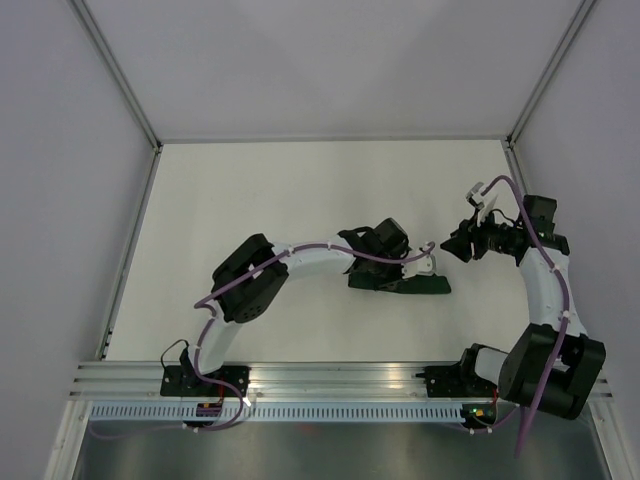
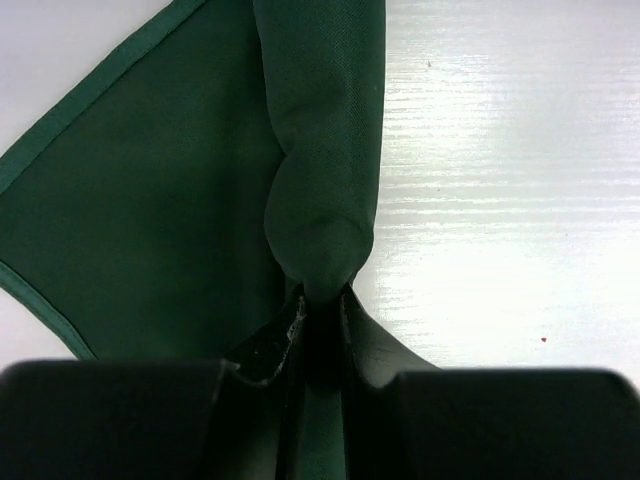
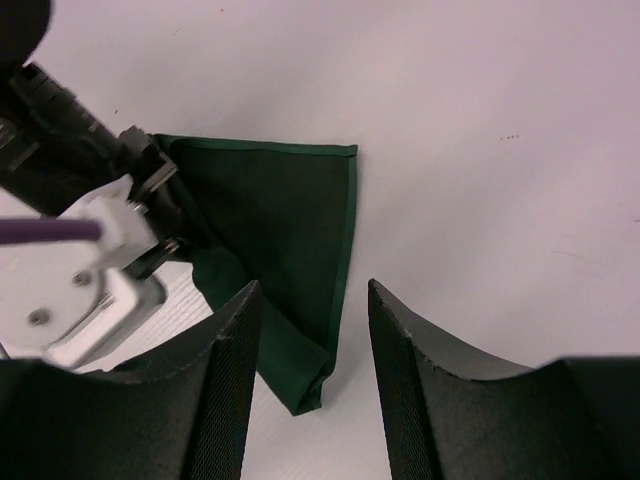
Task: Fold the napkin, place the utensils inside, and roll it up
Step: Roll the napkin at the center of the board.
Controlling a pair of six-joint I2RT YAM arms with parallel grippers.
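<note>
Your left gripper [image 2: 320, 312] pinches the limp, floppy napkin [image 2: 150, 200] by its bunched fold, while your right gripper [image 3: 312, 300] gapes empty, so grab the hemmed corner.

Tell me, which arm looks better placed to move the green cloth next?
Left, probably. The left gripper is shut on a bunched fold of the napkin, while the right gripper hangs open nearby, holding nothing.
</note>
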